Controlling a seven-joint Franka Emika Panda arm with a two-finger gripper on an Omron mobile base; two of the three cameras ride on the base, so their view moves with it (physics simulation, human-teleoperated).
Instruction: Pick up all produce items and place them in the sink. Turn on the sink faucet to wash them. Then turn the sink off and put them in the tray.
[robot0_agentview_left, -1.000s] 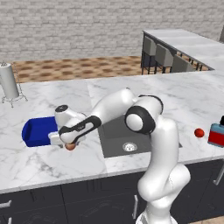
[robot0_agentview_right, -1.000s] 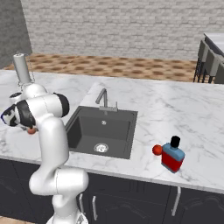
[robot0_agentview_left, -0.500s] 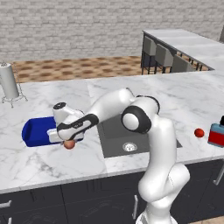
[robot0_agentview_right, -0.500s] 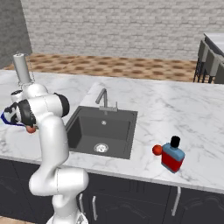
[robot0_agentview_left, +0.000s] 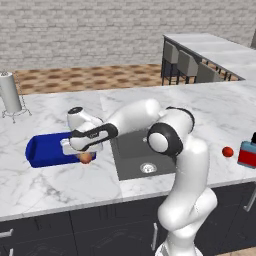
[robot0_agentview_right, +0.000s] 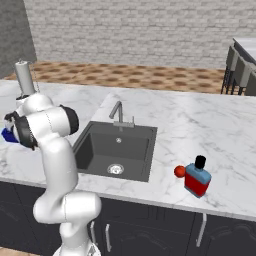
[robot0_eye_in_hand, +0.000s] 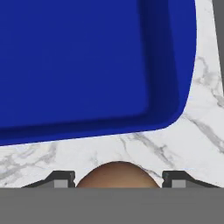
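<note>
The orange-red apple-like fruit (robot0_agentview_left: 86, 158) (robot0_eye_in_hand: 118, 175) is held above the marble counter just in front of the deep-blue tray (robot0_agentview_left: 42, 150) (robot0_eye_in_hand: 175, 109). My gripper (robot0_agentview_left: 85, 152) (robot0_eye_in_hand: 118, 180) is closed on it, lifting it, with one fingertip (robot0_eye_in_hand: 63, 178) on each side of the fruit. The brighter red tomato-like fruit (robot0_agentview_left: 227, 151) (robot0_agentview_right: 179, 171) lies at the far right, beside a red-and-blue boxy object. The dark grey sink (robot0_agentview_left: 132, 150) (robot0_agentview_right: 115, 150) sits between the two fruits. Its silver faucet (robot0_agentview_right: 118, 112) stands at the back rim.
The red-and-blue boxy object (robot0_agentview_left: 247, 154) (robot0_agentview_right: 196, 179) stands just to the tomato's right. A white cylinder on a wire stand (robot0_agentview_left: 10, 95) (robot0_agentview_right: 24, 77) is at the far back left. Bar stools (robot0_agentview_left: 185, 62) line the raised counter behind.
The hand has risen a little with the apple-like fruit and its fingers have drawn in toward it. The fruit has moved up with the hand; the tray has not moved.
</note>
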